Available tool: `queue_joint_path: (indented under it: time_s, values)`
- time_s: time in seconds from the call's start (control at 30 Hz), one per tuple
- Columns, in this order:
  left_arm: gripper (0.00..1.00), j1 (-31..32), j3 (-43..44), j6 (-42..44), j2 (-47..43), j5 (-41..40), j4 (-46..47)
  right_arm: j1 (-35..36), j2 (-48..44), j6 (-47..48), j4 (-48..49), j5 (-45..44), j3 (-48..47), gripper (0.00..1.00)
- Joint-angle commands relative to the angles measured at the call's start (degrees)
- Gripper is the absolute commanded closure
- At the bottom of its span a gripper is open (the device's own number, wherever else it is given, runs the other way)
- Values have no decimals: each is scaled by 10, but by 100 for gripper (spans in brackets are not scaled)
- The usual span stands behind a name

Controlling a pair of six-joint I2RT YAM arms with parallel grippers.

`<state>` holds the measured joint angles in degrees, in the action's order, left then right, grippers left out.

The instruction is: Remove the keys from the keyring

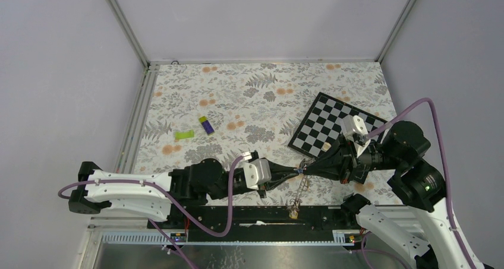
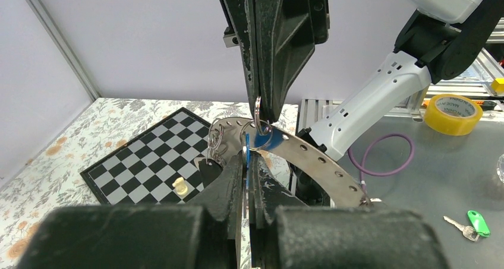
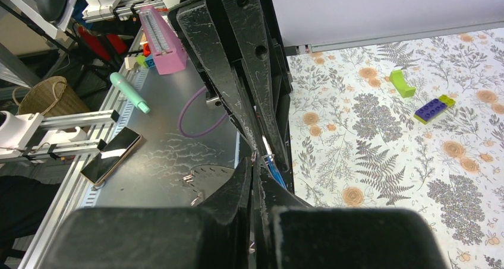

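Floral counter (image 1: 238,97): left pincer (image 1: 295,172) clenched on blue key (image 2: 262,140); right pincer (image 1: 309,168) clenched on small ring (image 2: 257,110) by keyring (image 2: 315,159).

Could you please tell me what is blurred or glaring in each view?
Left wrist: the left claw is blurred up close, the blue key it pinches sharp, the keyring glinting. Right wrist: the right claw soft at its near base, the cloth crisp. Top external: even light, soft shadows.

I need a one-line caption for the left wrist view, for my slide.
Left pincer grips a blue key while right pincer pinches its small wire loop, at the perforated grey keyring.
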<state>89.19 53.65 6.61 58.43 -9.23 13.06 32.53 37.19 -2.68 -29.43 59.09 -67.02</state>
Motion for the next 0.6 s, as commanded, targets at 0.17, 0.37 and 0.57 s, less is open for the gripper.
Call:
queue_joint_path:
  time_s: [0.17,0.37,0.57]
  values:
    - [100,1,24,5,-10,0,18,2,-11,4,13,2,-27,100]
    - [61,1,23,2,-20,-9,19,2,-4,-3,12,53,-50,100]
    - [31,1,9,-6,-49,-10,20,2,1,-9,3,94,-75,100]
